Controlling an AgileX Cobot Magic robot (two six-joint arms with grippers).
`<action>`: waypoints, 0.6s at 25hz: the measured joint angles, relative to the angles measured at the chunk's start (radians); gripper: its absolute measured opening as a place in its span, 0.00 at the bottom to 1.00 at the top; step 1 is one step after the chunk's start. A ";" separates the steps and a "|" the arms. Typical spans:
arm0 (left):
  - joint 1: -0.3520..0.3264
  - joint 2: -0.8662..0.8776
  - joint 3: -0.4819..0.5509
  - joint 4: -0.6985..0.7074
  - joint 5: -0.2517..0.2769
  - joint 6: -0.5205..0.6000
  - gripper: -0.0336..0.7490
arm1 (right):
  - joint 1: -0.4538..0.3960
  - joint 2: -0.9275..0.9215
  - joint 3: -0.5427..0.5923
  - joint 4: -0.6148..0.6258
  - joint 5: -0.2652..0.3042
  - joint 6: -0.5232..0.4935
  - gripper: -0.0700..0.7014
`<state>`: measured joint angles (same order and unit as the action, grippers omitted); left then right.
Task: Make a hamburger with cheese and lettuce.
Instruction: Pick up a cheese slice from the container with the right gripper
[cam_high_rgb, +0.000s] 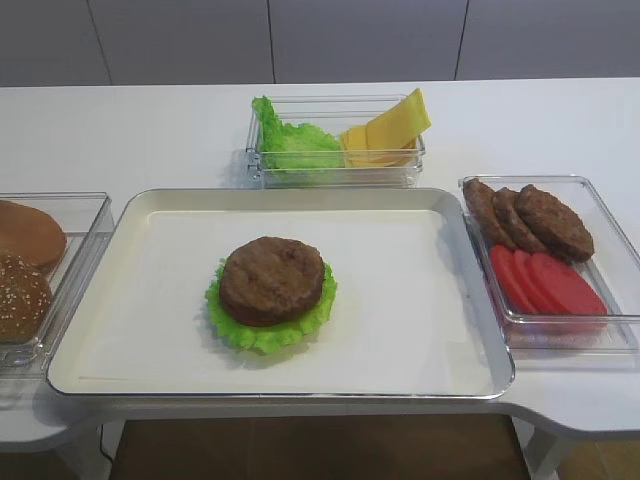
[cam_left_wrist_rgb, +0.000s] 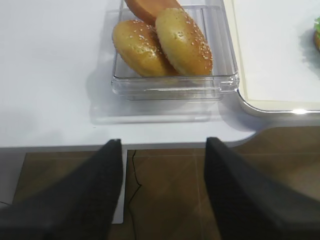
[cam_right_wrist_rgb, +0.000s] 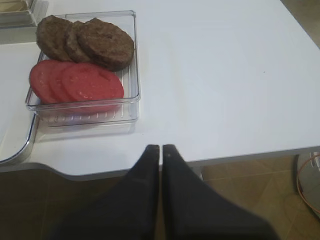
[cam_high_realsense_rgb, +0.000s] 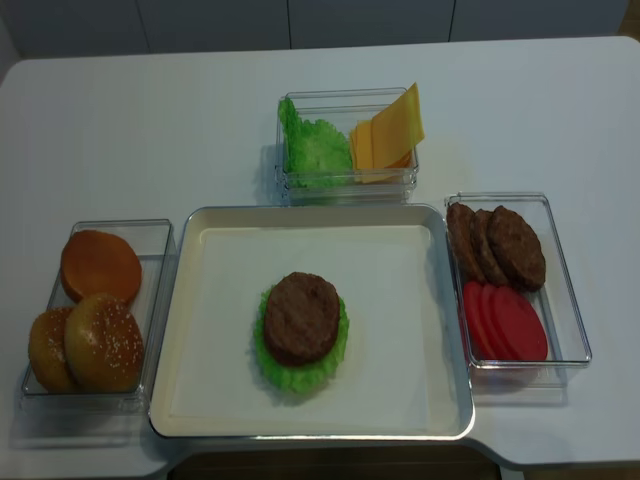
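**Both arms parked off the desk's front edge, patty on lettuce mid-tray**

Right gripper (cam_right_wrist_rgb: 160, 148) sits low, in front of the desk's (cam_high_rgb: 150, 130) front edge, pointing at the clear box (cam_right_wrist_rgb: 131, 75) of bare patties (cam_right_wrist_rgb: 106, 42) and tomato slices (cam_right_wrist_rgb: 82, 82); jaws pressed together, nothing between them; left gripper (cam_left_wrist_rgb: 164, 145) likewise hangs in front of the front edge, below the bun box (cam_left_wrist_rgb: 220, 82); jaws part open, nothing held; neither arm shows in either high view.

Hamburger (cam_high_rgb: 272, 280) = brown patty lying on the lettuce (cam_high_rgb: 262, 335), near the middle of the tray (cam_high_rgb: 120, 245), slightly toward its front edge; only the leaf's frilly rim shows around the patty; cheese (cam_high_rgb: 398, 125) leans tilted in the right half of the box at the desk's back edge, just beyond the tray's back rim; leafy bunch (cam_high_rgb: 290, 145) fills the left half; how many cheese slices are stacked, can't tell.

Cut off: first high view crops the bun box at the left; the realsense view shows it whole, three buns (cam_high_realsense_rgb: 103, 340), two seeded; left wrist view catches only a green sliver of the lettuce at its right border and the tray's front-left corner; right wrist view shows the tray's front-right corner only, no hamburger.
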<state>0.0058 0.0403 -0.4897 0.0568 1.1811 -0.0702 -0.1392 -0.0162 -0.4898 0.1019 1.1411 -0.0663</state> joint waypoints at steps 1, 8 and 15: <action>0.000 0.000 0.000 0.000 0.000 0.000 0.54 | 0.000 0.000 0.000 0.000 0.000 0.000 0.12; 0.000 0.000 0.000 0.000 0.000 0.000 0.54 | 0.000 0.000 0.000 0.000 0.000 0.000 0.12; 0.000 0.000 0.000 0.000 0.000 0.000 0.54 | 0.000 0.000 0.000 0.000 0.000 0.000 0.12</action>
<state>0.0058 0.0403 -0.4897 0.0568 1.1811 -0.0702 -0.1392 -0.0162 -0.4898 0.1019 1.1411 -0.0663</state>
